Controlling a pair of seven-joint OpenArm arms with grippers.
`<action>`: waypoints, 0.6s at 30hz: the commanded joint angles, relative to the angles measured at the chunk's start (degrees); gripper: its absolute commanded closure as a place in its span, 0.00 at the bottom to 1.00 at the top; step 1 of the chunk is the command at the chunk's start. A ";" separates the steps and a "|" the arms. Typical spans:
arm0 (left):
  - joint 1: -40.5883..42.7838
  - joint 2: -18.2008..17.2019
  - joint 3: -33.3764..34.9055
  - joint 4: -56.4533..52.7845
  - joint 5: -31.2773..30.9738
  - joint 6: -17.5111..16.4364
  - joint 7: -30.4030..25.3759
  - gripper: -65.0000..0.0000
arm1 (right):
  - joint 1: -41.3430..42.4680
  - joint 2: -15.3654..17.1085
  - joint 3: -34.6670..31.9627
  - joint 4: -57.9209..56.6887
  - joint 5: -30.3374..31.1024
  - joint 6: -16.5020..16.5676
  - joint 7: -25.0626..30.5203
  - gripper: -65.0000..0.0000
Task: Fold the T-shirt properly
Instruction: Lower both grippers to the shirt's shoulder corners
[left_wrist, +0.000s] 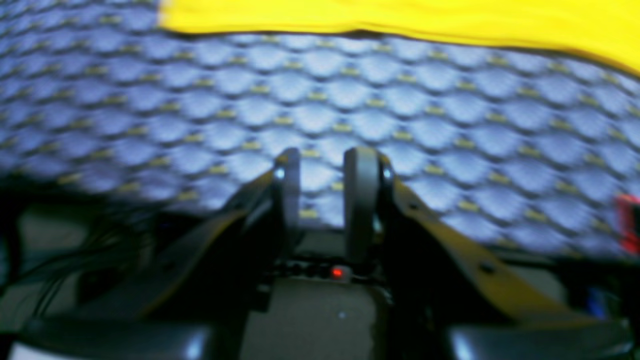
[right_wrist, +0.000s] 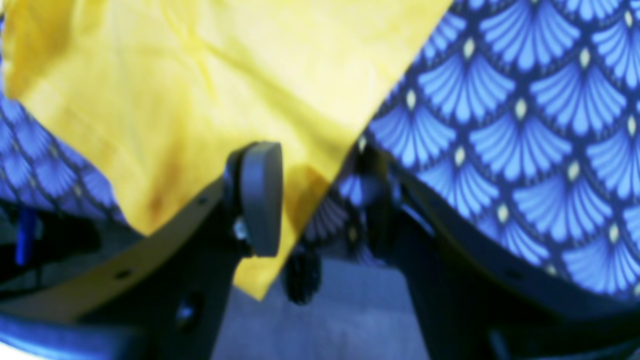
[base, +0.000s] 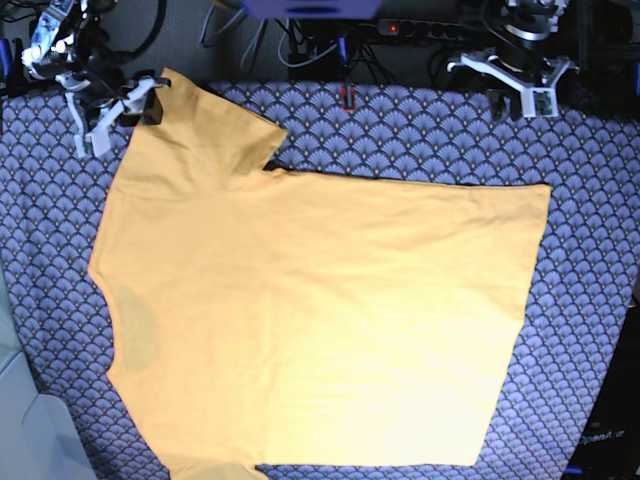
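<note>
T-shirt (base: 320, 320), plain yellow-orange, lay spread flat on the scale-patterned cloth (base: 590, 330) covering the table, its long axis running left to right, collar end at the left and hem at the right. One sleeve (base: 205, 125) reached toward the far-left corner.

That sleeve tip was where the right gripper (right_wrist: 310, 195) stood: in the right wrist view its jaws were parted, with the yellow corner lying between them, one pad (right_wrist: 260, 197) over the fabric. Whether the jaws actually pinched the cloth I could not tell; the gap looked too wide for a firm hold.

Over at the far right, the left gripper (left_wrist: 322, 185) hung above bare patterned cloth, jaws partly apart and holding nothing, with the shirt's far edge (left_wrist: 400, 20) ahead of it, near but not touching. So the right arm was plainly the nearer to the garment.

Both wrist views were blurred. The shirt's near sleeve ran off the bottom of the base view, and no tag could be made out.
</note>
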 joint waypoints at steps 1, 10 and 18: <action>0.64 -0.28 -0.47 1.15 -0.07 -0.50 -1.24 0.76 | -0.05 0.30 0.10 -0.47 0.06 0.80 -0.35 0.58; 0.72 -0.28 -1.26 1.15 -0.07 -0.50 -1.24 0.54 | 1.18 0.38 -0.07 -1.52 0.23 0.80 -0.70 0.72; 0.29 -0.10 -3.64 1.15 -0.16 -0.50 -1.24 0.54 | 2.06 0.38 -0.16 -1.79 0.06 0.80 -0.79 0.98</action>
